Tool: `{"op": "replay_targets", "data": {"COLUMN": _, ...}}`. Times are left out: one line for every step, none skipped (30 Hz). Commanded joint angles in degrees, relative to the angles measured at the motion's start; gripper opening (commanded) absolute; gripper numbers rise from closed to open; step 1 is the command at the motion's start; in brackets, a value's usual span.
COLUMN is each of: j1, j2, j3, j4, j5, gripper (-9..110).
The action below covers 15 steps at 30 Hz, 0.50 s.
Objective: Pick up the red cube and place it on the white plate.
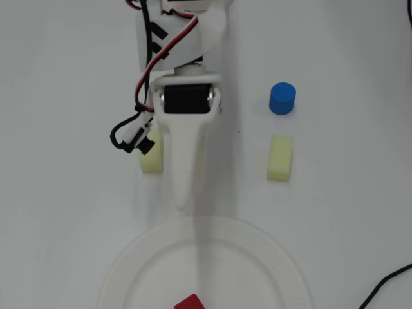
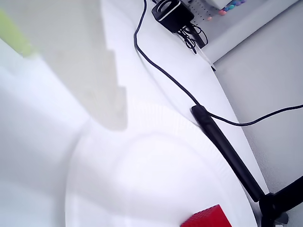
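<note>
Overhead view: the plate [image 1: 270,257] lies at the bottom of the picture, cut off by the lower edge. The red cube [image 1: 190,302] rests on the plate's flat middle, only its upper part showing above that edge. The arm reaches down from the top, and the gripper [image 1: 182,201] ends just above the plate's far rim, apart from the cube. Its fingers have nothing between them, though from this angle only one white finger can be made out, so I cannot tell whether they are open or closed. A yellow block [image 1: 151,159] lies left of the gripper, partly under it, above the plate. A second yellow block [image 1: 280,158] lies above the plate's right side, and a blue cylinder [image 1: 282,98] stands just beyond that block. A black cable [image 1: 386,283] curls in right of the plate.

Wrist view: the plate [image 2: 142,118] fills the lower half, blurred. The cube [image 2: 207,219] sits on it at the bottom edge. A pale, blurred finger [image 2: 94,71] hangs over the plate's rim at upper left. The cable [image 2: 161,68] runs beyond the plate.
</note>
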Motion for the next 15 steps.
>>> {"op": "replay_targets", "data": {"j1": -0.26, "j2": 9.76, "j3": -2.99, "j4": 11.69, "j5": 0.26, "gripper": 49}}
{"op": "replay_targets", "data": {"j1": -0.26, "j2": 12.13, "j3": -2.55, "j4": 14.33, "j5": 0.26, "gripper": 49}}
{"op": "replay_targets", "data": {"j1": -0.18, "j2": 14.85, "j3": -1.93, "j4": 17.14, "j5": 0.35, "gripper": 50}}
{"op": "replay_targets", "data": {"j1": -0.18, "j2": 17.58, "j3": -1.14, "j4": 19.95, "j5": 0.35, "gripper": 50}}
{"op": "replay_targets", "data": {"j1": -0.18, "j2": 20.48, "j3": 0.00, "j4": 22.68, "j5": 0.26, "gripper": 50}}
{"op": "replay_targets", "data": {"j1": -0.26, "j2": 23.64, "j3": 1.58, "j4": 24.96, "j5": 0.00, "gripper": 51}}
{"op": "replay_targets", "data": {"j1": -0.35, "j2": 27.16, "j3": 3.78, "j4": 26.63, "j5": -0.26, "gripper": 51}}
{"op": "replay_targets", "data": {"j1": -0.53, "j2": 30.94, "j3": 6.42, "j4": 27.95, "j5": -0.62, "gripper": 51}}
{"op": "replay_targets", "data": {"j1": -0.62, "j2": 34.98, "j3": 9.32, "j4": 28.92, "j5": -1.05, "gripper": 51}}
{"op": "replay_targets", "data": {"j1": -0.79, "j2": 38.94, "j3": 12.30, "j4": 29.88, "j5": -1.23, "gripper": 51}}
{"op": "replay_targets", "data": {"j1": -0.97, "j2": 43.15, "j3": 15.38, "j4": 30.76, "j5": -1.58, "gripper": 51}}
{"op": "replay_targets", "data": {"j1": -0.97, "j2": 47.37, "j3": 18.63, "j4": 31.46, "j5": -1.67, "gripper": 50}}
{"op": "replay_targets", "data": {"j1": -1.05, "j2": 51.50, "j3": 21.80, "j4": 32.17, "j5": -1.67, "gripper": 50}}
{"op": "replay_targets", "data": {"j1": -1.05, "j2": 55.72, "j3": 24.96, "j4": 32.87, "j5": -1.76, "gripper": 50}}
{"op": "replay_targets", "data": {"j1": -0.97, "j2": 59.77, "j3": 27.95, "j4": 33.40, "j5": -1.85, "gripper": 50}}
